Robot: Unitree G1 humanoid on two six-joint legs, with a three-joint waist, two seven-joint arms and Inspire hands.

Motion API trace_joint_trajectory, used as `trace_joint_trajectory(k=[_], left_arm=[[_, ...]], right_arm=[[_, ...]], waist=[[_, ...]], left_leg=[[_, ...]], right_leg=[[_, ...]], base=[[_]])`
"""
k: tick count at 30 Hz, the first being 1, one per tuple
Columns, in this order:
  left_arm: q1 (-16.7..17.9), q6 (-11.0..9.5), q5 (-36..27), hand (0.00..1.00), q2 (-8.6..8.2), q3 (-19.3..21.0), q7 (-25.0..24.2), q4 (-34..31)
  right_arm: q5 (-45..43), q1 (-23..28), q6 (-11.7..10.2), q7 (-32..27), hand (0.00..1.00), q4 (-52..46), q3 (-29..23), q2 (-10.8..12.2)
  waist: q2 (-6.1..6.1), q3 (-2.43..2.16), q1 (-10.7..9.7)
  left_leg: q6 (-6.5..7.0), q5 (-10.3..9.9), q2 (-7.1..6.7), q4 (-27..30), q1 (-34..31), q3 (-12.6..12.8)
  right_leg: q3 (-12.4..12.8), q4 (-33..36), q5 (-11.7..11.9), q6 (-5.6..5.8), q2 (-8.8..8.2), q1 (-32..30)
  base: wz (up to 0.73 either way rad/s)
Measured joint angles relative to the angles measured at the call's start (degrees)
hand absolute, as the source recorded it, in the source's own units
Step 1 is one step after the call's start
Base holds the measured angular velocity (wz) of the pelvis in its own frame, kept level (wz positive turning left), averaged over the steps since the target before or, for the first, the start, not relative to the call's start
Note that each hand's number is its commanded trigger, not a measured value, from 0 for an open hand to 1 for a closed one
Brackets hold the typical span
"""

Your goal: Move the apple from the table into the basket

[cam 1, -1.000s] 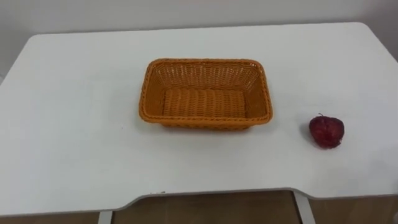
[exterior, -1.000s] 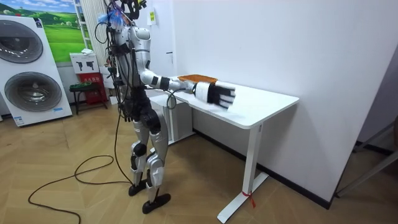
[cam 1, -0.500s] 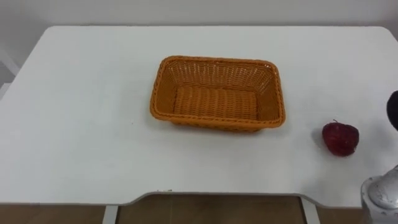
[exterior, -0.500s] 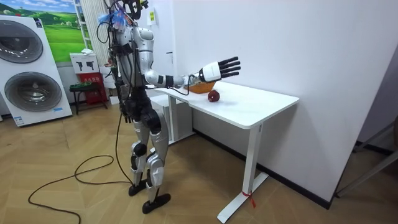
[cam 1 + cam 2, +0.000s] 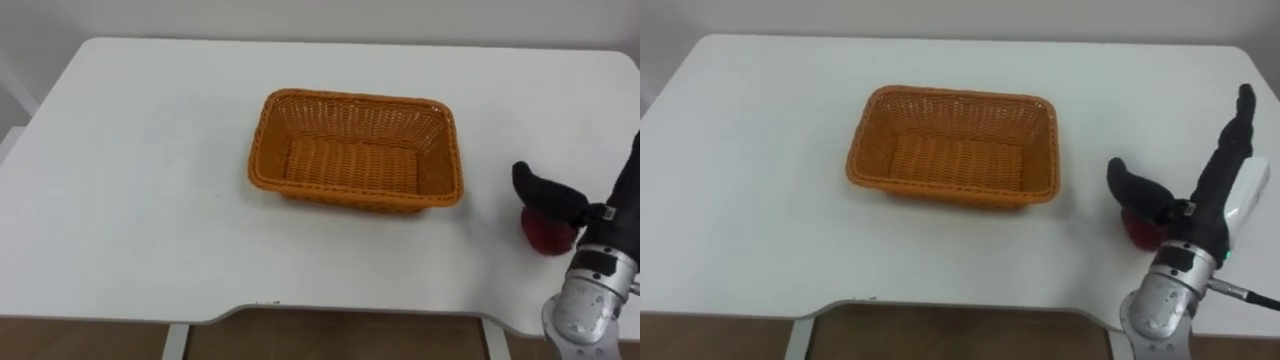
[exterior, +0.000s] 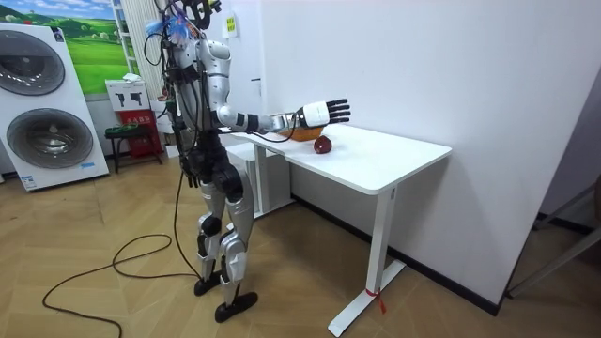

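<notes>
Because the apple lies right of the basket, the right hand is held above it with fingers released, grasping nothing.

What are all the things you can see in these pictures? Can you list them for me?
table: 1, white, in front of the robot, by the wall
basket: 1, orange, woven, middle of the table, empty
apple: 1, dark red, on the table to the right of the basket, partly hidden behind the hand's thumb
washing machines: 2, white, stacked at the room view's left
right hand: 1, black and white, open, held just above the apple
</notes>
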Motion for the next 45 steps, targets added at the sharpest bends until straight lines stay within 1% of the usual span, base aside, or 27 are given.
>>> trace_joint_trajectory(k=[6, 10, 15, 17, 20, 21, 22, 23, 28, 30, 32, 35, 37, 40, 42, 43, 44, 45], left_arm=[[0.09, 0.01, 0.05, 0.00, -0.05, -0.11, 0.17, 0.13], [0.06, 0.00, 0.05, 0.00, -0.08, -0.08, 0.17, 0.01], [0.14, 0.00, 0.09, 0.00, -0.08, 0.09, 0.51, -0.43], [-0.32, -0.01, 0.08, 0.00, 0.06, 0.09, 0.66, -0.50], [-0.78, -0.55, 0.01, 0.00, 0.06, 0.07, 0.77, -0.50], [-0.78, -0.80, 0.03, 0.00, 0.05, 0.08, 0.81, -0.49], [-0.77, -0.89, 0.03, 0.00, 0.05, 0.07, 0.81, -0.49], [-0.72, -1.02, 0.02, 0.00, 0.05, 0.08, 0.81, -0.46], [0.19, -1.17, 0.02, 0.00, 0.04, 0.30, 1.97, -0.38], [0.39, -1.17, -0.01, 0.00, 0.05, 0.30, 2.15, -0.35], [0.51, -1.17, -0.02, 0.00, 0.04, 0.30, 2.61, -0.30], [0.59, -1.22, 0.04, 0.00, 0.04, 0.31, 2.95, 0.21], [0.59, -1.22, 0.04, 0.00, -0.01, 0.27, 3.29, 0.30], [0.53, -1.22, 0.19, 0.00, -0.09, 0.20, 3.79, 0.90], [0.52, -1.17, 0.26, 0.00, -0.06, 0.20, 3.95, 1.44], [0.58, -1.13, 0.22, 0.00, -0.05, 0.20, 3.94, 1.45], [0.74, -1.10, 0.11, 0.00, -0.04, 0.20, 3.88, 1.47], [0.90, -1.10, 0.09, 0.00, -0.04, 0.20, 3.70, 1.46]], right_arm=[[0.04, 0.33, -0.10, 2.98, 0.00, 7.35, 0.50, 0.33], [0.37, 1.70, 0.01, 4.63, 0.00, 8.10, 0.49, 0.36], [4.12, 2.14, -0.43, 5.42, 0.00, 11.57, 0.21, 0.35], [7.06, 1.98, -2.07, 5.64, 0.00, 14.16, 0.20, 0.32], [7.61, 1.85, -4.05, 5.70, 0.00, 17.03, 0.11, 0.29], [7.31, 1.67, -4.83, 5.85, 0.20, 18.48, -0.07, 0.28], [7.26, 1.53, -5.13, 5.93, 0.90, 18.95, -0.16, 0.28], [7.25, 1.32, -5.34, 6.27, 1.00, 19.39, -0.31, 0.29], [6.32, 0.72, -7.55, 5.69, 1.00, 23.09, -1.07, 0.30], [4.91, -0.24, -7.82, 4.59, 1.00, 25.08, -3.29, -0.13], [4.53, -0.65, -7.80, 3.98, 1.00, 25.99, -4.23, -0.58], [2.32, -0.58, -7.83, 2.55, 1.00, 26.61, -5.05, -1.61], [2.20, -0.73, -7.81, 1.70, 1.00, 26.72, -5.44, -1.67], [2.01, -1.63, -7.06, 0.61, 1.00, 26.75, -5.85, -1.67], [2.01, -2.31, -5.89, 0.65, 1.00, 25.90, -6.32, -1.68], [2.08, -2.28, -5.76, 0.67, 1.00, 25.63, -6.30, -1.65], [1.97, -2.07, -5.15, 0.78, 1.00, 24.72, -6.28, -1.50], [2.08, -1.50, -4.09, 0.88, 1.00, 22.36, -6.27, -1.25]], waist=[[-0.14, -0.07, 0.01], [-0.15, -0.06, 0.05], [-0.37, -0.19, -0.13], [-0.39, -0.31, -0.40], [-0.22, -0.27, -0.43], [-0.22, -0.40, -0.42], [-0.22, -0.40, -0.41], [-0.18, -0.40, -0.41], [-0.21, -0.47, -0.79], [-0.19, -0.46, -0.77], [-0.12, -0.52, -0.70], [0.21, -0.72, -0.44], [0.34, -0.81, -0.32], [0.41, -0.84, -0.25], [0.38, -0.82, -0.26], [0.36, -0.80, -0.25], [0.13, -0.64, -0.26], [0.17, -0.58, -0.07]], left_leg=[[0.01, 0.00, -0.01, 0.02, 0.02, 0.00], [0.01, 0.00, 0.01, 0.01, -0.02, 0.01], [0.01, 0.00, 0.01, -0.05, -0.11, -0.06], [0.01, 0.00, -0.04, -0.05, -0.05, -0.51], [0.02, 0.01, -0.07, -0.38, 0.94, -0.57], [0.02, 0.00, 0.12, -0.76, 1.36, -0.58], [0.02, -0.01, 0.22, -0.88, 1.57, -0.58], [0.02, -0.02, 0.21, -1.10, 1.86, -0.63], [0.03, -0.02, -0.13, -1.04, 2.38, -0.60], [0.04, -0.03, -0.09, -1.13, 2.73, -0.58], [0.03, -0.03, -0.09, -1.17, 2.94, -0.63], [0.00, -0.03, 0.01, -1.15, 2.94, -0.69], [-0.02, -0.02, 0.08, -1.15, 2.97, -0.67], [-0.02, -0.02, 0.09, -1.15, 2.97, -0.79], [-0.02, -0.03, 0.07, -1.27, 2.97, -0.87], [-0.02, -0.03, 0.07, -1.34, 2.97, -0.87], [-0.02, -0.03, 0.06, -1.43, 2.91, -0.86], [-0.02, -0.03, 0.06, -1.47, 2.76, -0.84]], right_leg=[[0.17, -0.02, 0.00, 0.00, 0.00, -0.02], [0.27, -0.03, 0.00, 0.00, 0.03, -0.06], [0.26, -0.06, 0.00, -0.01, -0.02, -0.15], [0.06, -0.10, 0.01, 0.00, -0.07, 0.04], [-0.17, -0.62, 0.01, 0.01, -0.09, 1.22], [-0.17, -0.96, 0.04, 0.05, -0.04, 1.84], [-0.14, -0.96, 0.04, 0.05, -0.02, 1.88], [-0.09, -0.96, 0.04, 0.06, -0.01, 2.01], [-0.02, -1.20, 0.12, 0.17, 0.01, 2.90], [0.00, -1.28, 0.13, 0.17, 0.01, 3.17], [-0.07, -1.86, 0.23, 0.18, 0.11, 3.75], [-0.13, -1.94, 0.31, 0.12, 0.28, 3.88], [-0.12, -1.92, 0.31, 0.11, 0.33, 3.88], [-0.07, -1.95, 0.31, 0.11, 0.34, 3.76], [-0.08, -1.97, 0.31, 0.11, 0.32, 3.68], [-0.08, -1.96, 0.31, 0.11, 0.32, 3.69], [-0.03, -1.92, 0.31, 0.11, 0.32, 3.62], [0.08, -1.85, 0.31, 0.11, 0.33, 3.28]], base=[[0.00], [0.00], [0.00], [0.04], [0.05], [0.00], [0.00], [0.00], [0.00], [0.00], [0.02], [0.00], [0.00], [0.00], [0.00], [0.00], [-0.03], [-0.04]])
